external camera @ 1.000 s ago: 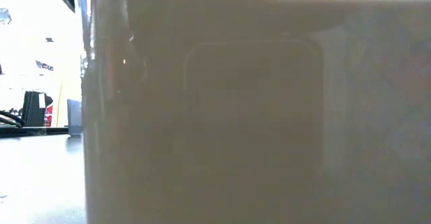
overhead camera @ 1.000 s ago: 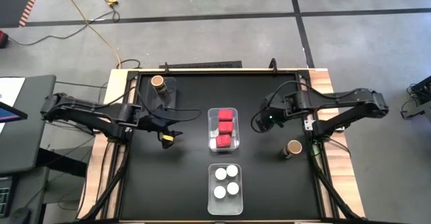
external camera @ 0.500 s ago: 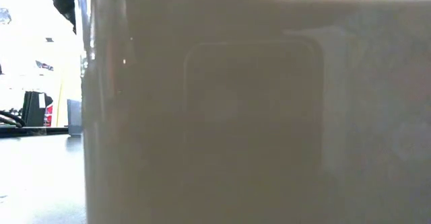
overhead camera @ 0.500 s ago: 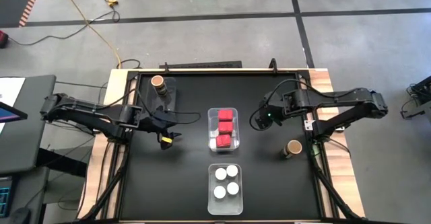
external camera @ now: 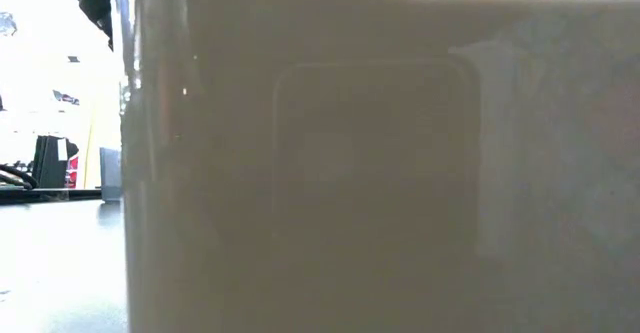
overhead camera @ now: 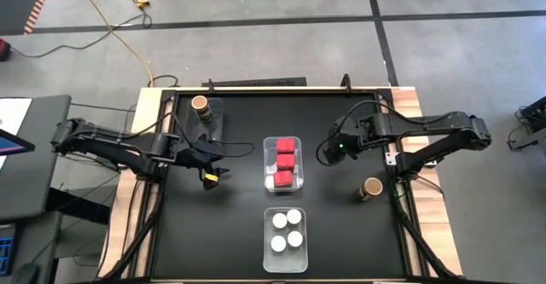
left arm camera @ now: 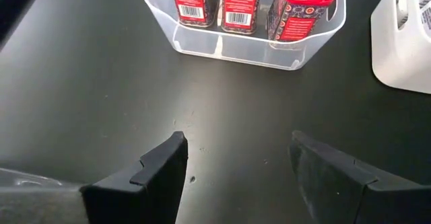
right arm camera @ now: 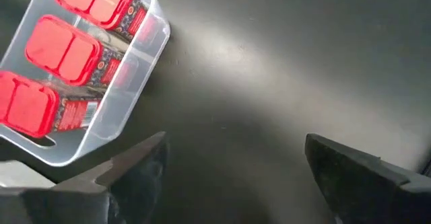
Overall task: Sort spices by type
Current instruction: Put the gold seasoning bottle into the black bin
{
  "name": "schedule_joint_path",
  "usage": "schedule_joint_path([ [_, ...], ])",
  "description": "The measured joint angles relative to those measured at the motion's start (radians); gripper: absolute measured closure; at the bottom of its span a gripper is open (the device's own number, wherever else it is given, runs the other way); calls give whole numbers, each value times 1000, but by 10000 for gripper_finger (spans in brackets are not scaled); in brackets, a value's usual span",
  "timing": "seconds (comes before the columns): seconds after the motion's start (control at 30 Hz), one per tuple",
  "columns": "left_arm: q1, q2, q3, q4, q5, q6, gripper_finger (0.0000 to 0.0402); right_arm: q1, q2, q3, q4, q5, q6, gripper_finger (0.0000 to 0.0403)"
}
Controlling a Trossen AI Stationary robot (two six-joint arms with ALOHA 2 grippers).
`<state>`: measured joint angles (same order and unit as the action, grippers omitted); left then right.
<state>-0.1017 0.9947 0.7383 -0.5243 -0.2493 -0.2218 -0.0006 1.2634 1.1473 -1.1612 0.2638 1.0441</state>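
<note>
Three red boxy spices (overhead camera: pixel 283 162) stand in a clear tub (overhead camera: pixel 266 166) at the table's middle, also seen as red spices (left arm camera: pixel 232 2) and red spices (right arm camera: pixel 67 49) in the wrist views. Several white-lidded jars (overhead camera: pixel 287 230) fill a second tub (overhead camera: pixel 284 265) nearer the front. One brown-topped jar (overhead camera: pixel 201 105) stands in a clear tub at the far left, another brown-topped jar (overhead camera: pixel 369 188) on the table by its right edge. My left gripper (overhead camera: pixel 220 158) (left arm camera: pixel 237 146) hangs open left of the red tub. My right gripper (overhead camera: pixel 327 153) (right arm camera: pixel 236 150) hangs open right of it. Both are empty.
The dark table top (overhead camera: pixel 230 224) is bare between the tubs and the arms. In the low view a pale tub wall (external camera: pixel 380 173) stands right before the camera and hides nearly everything behind it.
</note>
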Motion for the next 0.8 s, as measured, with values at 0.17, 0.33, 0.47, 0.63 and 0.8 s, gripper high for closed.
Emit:
schedule_joint_path([
  [0.17, 0, 0, 0, 0, 0, 2, 154, 20, 0, 0, -88, -36, 94, 32],
  [0.33, 1, 0, 0, 2, -1, 3, 154, 88, 0, 0, -263, -123, 306, 32],
  [0.47, 1, 0, 0, 2, -2, 4, 154, 152, 0, -14, -325, -211, 480, 32],
  [0.63, 1, 0, 0, 3, -2, 3, 154, 222, 0, -45, -325, -216, 619, 32],
  [0.8, 1, 0, 0, 8, -2, 3, 154, 279, 0, -112, -321, -241, 678, 32],
])
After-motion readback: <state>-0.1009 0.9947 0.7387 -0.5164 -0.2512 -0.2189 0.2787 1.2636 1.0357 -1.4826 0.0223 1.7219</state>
